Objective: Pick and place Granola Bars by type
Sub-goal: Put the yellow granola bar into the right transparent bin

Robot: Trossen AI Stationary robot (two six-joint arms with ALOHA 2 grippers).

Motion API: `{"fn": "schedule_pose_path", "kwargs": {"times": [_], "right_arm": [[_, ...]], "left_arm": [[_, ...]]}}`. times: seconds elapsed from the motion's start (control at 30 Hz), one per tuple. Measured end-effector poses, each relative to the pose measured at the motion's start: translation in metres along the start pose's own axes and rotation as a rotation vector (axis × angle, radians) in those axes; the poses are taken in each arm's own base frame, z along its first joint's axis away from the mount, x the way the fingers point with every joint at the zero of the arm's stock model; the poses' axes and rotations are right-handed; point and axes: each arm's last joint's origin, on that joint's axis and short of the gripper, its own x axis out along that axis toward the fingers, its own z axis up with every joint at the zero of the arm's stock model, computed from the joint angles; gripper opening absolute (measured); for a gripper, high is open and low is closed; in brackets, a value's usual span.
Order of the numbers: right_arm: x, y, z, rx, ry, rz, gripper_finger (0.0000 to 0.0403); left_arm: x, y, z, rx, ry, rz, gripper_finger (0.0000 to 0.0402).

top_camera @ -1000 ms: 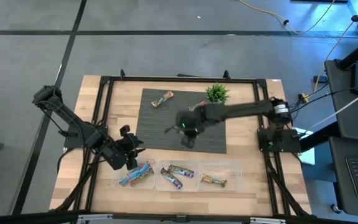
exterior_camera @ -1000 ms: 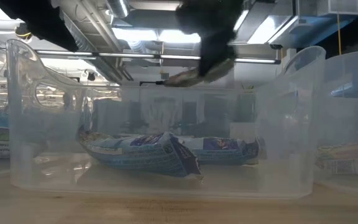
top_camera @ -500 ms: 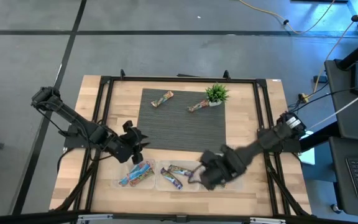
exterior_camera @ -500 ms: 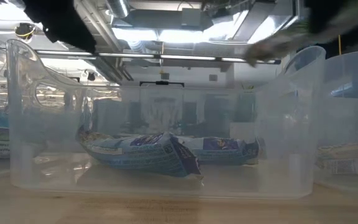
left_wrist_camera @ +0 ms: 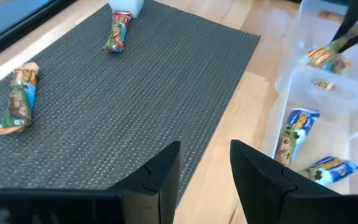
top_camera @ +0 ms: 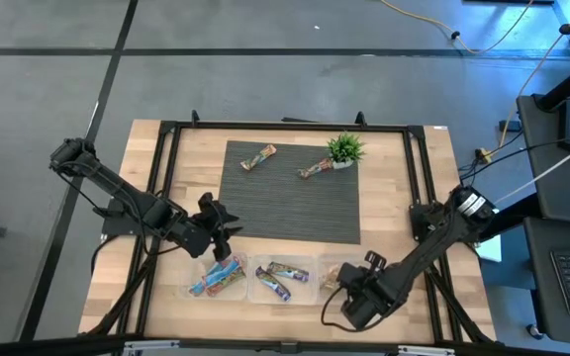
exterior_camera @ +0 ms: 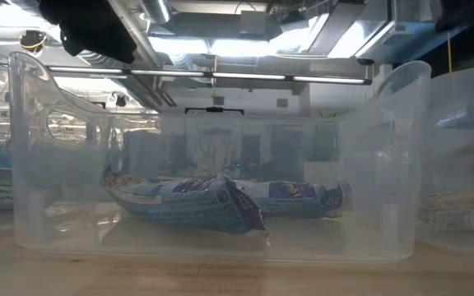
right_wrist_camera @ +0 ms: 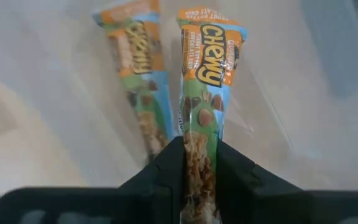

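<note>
Right end effector (top_camera: pixel 352 297): positioned at the near edge of the surface, over the right-hand clear bin (top_camera: pixel 372 267); clenched on a tan-brown bar (right_wrist_camera: pixel 201 99), whose end is pinched between the two dark fingers (right_wrist_camera: pixel 164 171) in the right wrist view.
Second tan-brown bar (right_wrist_camera: pixel 135 81): seen lying just beside the held one, inside the same bin.
Middle bin (top_camera: pixel 310 287): two dark purple-multicolour bars (top_camera: pixel 283 277) are held in it; in the low view they are seen through the clear wall (exterior_camera: pixel 220 205).
Left bin (top_camera: pixel 194 279): blue-wrapped bars (top_camera: pixel 218 278) are contained, lying at an angle.
Left end effector (top_camera: pixel 218 220): hung above the near left corner of the dark mat (top_camera: pixel 290 193), just behind the left bin; its fingers (left_wrist_camera: pixel 160 177) are parted with nothing between them.
Surface (top_camera: pixel 166 163): light wood, framed by a black rail.
Mat, far part: two more bars are left there, well apart from the bins. One bar (top_camera: pixel 259 156) lies toward the far left of the mat; the other bar (top_camera: pixel 315 169) lies just beside the small green plant (top_camera: pixel 345 148).
Left wrist view: both mat bars (left_wrist_camera: pixel 18 98) (left_wrist_camera: pixel 117 31) are seen lying flat on the weave.
</note>
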Motion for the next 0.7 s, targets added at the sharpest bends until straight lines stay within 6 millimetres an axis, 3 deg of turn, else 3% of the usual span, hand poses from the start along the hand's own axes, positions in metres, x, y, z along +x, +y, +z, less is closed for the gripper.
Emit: {"fn": "schedule_pose_path", "kwargs": {"times": [0.23,0.7], "right_arm": [[0.019,-0.007,-0.007,-0.011,0.009,-0.014,0.0076],[0.019,-0.008,-0.008,-0.031,0.023,-0.015,0.0077]], "left_arm": [[0.000,0.000,0.000,0.007,-0.004,-0.002,0.0130],[0.000,0.000,0.001,0.025,-0.013,0.008,0.0155]]}}
